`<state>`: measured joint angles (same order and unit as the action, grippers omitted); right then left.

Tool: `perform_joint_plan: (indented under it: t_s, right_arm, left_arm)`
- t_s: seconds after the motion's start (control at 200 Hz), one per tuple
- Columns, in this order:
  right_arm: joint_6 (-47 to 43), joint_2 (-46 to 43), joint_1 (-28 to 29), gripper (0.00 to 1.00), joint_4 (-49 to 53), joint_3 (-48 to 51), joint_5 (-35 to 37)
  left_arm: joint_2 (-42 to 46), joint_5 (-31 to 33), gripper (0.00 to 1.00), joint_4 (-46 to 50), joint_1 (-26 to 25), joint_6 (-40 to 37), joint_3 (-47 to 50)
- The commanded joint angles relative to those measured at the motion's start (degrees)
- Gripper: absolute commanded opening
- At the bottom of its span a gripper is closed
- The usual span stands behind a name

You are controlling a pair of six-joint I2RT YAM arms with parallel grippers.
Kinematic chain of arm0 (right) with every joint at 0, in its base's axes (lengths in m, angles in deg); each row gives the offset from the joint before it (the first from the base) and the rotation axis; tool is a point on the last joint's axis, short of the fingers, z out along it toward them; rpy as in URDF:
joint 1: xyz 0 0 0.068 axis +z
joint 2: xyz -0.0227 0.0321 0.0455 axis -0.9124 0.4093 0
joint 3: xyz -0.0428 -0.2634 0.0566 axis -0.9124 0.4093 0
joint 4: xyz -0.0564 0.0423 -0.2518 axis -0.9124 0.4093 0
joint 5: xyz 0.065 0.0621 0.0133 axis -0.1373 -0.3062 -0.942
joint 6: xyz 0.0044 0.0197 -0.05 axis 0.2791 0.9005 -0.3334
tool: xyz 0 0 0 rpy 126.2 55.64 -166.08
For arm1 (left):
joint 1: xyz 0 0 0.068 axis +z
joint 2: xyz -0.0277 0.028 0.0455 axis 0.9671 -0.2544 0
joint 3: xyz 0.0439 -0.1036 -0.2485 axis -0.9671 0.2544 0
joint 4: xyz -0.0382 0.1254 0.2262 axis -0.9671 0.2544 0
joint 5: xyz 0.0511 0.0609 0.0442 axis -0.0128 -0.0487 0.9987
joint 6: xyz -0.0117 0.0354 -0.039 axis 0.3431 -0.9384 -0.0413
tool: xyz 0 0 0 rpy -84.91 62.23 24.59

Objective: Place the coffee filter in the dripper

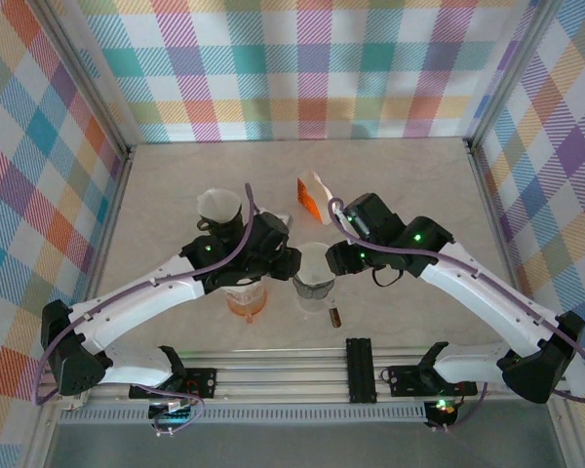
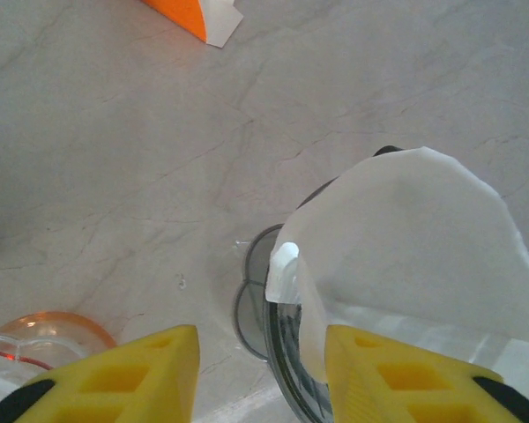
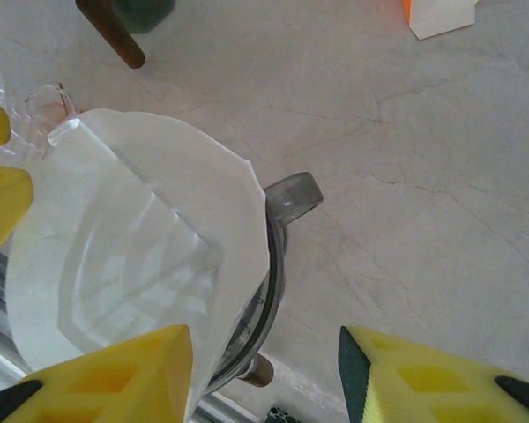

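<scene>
At the middle of the table (image 1: 419, 185), the coffee filter (image 3: 141, 229) sat inside the dripper (image 3: 293, 196), so the main part of the task looked done. What seemed left was to seat the paper fully and take both arms clear. The paper cone stood well above the rim and leaned to one side, so I judged it not yet settled against the wall.

The left gripper (image 2: 260, 374) hovered over the rim with its jaws partly apart. The filter's folded seam lay between them, close to one finger, and no pinch on the paper could be seen. The right gripper (image 3: 264, 374) stood with jaws apart astride the rim. The paper's edge overlapped one of its fingers, and it held nothing that I could make out.

The filter was thin, matte white paper, translucent enough for the ridged wall below to show through, with a softly curved edge. The dripper was clear, smoky and conical, with a grey loop handle. Both grippers' fingers were blocky yellow plastic with recessed pockets. The tabletop was pale, smooth and marble-veined. Just beside the dripper stood an orange-tinted clear vessel (image 1: 246, 304)
</scene>
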<state>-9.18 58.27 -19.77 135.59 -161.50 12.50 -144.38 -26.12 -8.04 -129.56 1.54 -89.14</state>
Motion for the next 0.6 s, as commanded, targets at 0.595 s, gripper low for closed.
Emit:
perform_joint_plan:
  t_s: [0.595]
  right_arm:
    - [-0.54,2.58,-0.71,0.31,-3.94,2.57,-1.55]
  left_arm:
    - [-0.94,1.18,0.32,-0.1,-0.37,-0.43,0.58]
